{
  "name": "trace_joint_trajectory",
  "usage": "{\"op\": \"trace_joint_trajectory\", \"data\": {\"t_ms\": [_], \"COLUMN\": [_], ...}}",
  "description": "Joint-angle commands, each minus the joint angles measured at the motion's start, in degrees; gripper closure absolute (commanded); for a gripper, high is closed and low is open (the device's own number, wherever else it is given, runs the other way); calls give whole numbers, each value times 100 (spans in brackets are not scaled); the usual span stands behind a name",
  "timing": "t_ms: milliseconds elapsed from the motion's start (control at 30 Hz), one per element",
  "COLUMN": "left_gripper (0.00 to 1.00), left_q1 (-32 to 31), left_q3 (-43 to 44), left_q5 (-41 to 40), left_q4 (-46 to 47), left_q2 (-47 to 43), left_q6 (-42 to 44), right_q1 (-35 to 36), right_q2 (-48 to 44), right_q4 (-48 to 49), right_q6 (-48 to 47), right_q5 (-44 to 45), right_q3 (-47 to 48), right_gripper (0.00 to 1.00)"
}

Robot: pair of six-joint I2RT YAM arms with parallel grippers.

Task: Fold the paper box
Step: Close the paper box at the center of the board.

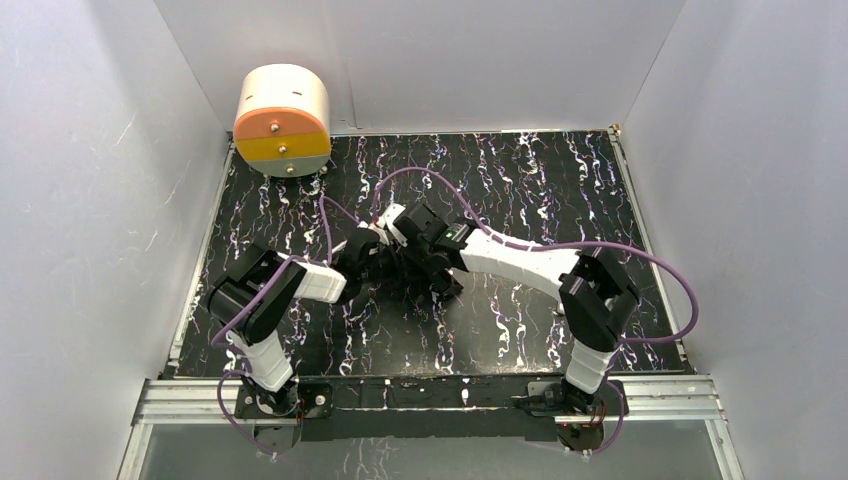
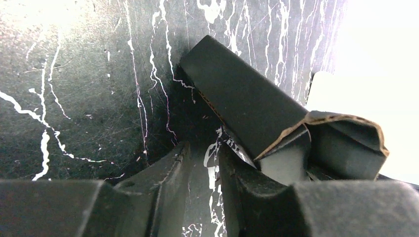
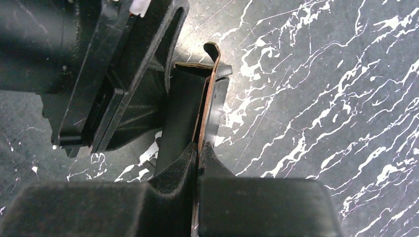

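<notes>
Orange-faced drum (image 1: 283, 120) beyond paper box (image 2: 247, 103)

Cream-and-orange drum (image 1: 283, 120) at far-left corner, marbled tabletop (image 1: 540, 170)

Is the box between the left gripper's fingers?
No, only bare table shows in the gap of the left gripper; the box sits outside it, to one side.

No readable text, label or number anywhere.
</notes>
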Motion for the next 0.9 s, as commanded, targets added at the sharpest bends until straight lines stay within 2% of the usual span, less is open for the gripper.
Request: {"op": "trace_joint_trajectory", "data": {"t_ms": [0,167,333,567,733,867], "left_gripper": [68,63,62,58,57,55], "left_q1": [-113,-55,18,65,101,109], "left_q3": [-269,-981,-1683,-2225,-2307,-2206], "left_q5": [-546,-1165,-1512,-2372,-2420,-2277], "left_q4": [12,-751,-1388,-2622,-3079,-3205], "left_q2": [-149,-862,-2200,-4068,-4878,-5176], "left_q6": [330,294,178,95,23,-125], "right_q1": [454,761,1000,1205,1226,1226], "right_q2": [188,317,532,554,296,185], "right_q4": [138,212,157,413,594,670], "right_q6": [402,677,949,1288,1379,1352], "right_q5": [-441,-125,116,-187,-411,-424], "right_q3": [-420,-482,-375,-418,-470,-483], "right_gripper": [99,99,99,78,61,58]}}
